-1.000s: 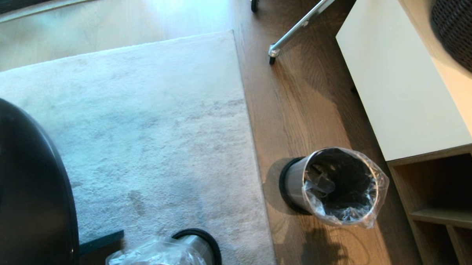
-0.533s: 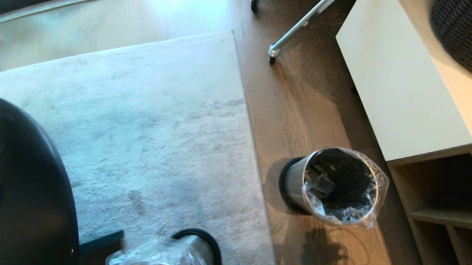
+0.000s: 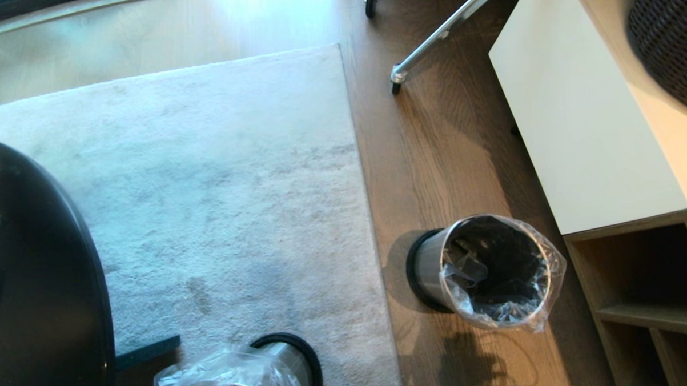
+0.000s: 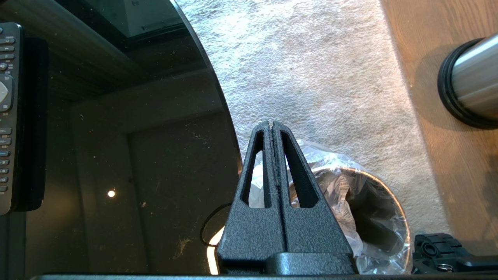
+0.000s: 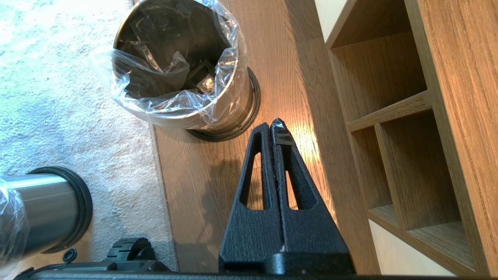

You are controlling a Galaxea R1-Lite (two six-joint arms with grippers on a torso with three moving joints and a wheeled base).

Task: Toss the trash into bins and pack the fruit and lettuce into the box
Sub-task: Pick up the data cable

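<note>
**Two lined bins upright, both sets of jaws clenched on nothing**

You have two small cylindrical brushed-steel bins with black base rings and clear liner bags, both upright with their long axes vertical and their mouths facing up. One bin [image 3: 483,271] stands on the brown wooden floor [image 3: 433,155] between the pale grey rug [image 3: 206,192] and the wooden shelf unit [image 3: 644,297]. The other bin [image 3: 252,370] stands on the rug just beside the round black glass bench [image 3: 38,283]; something gold-yellow shows inside it.

Your left gripper [image 4: 271,126] hangs above that rug-side bin, jaws pressed together, holding nothing. Your right gripper [image 5: 272,126] hangs over the floor just beside the other bin, jaws likewise clenched and empty.

A black remote control [image 4: 7,116] lies on the bench.
</note>
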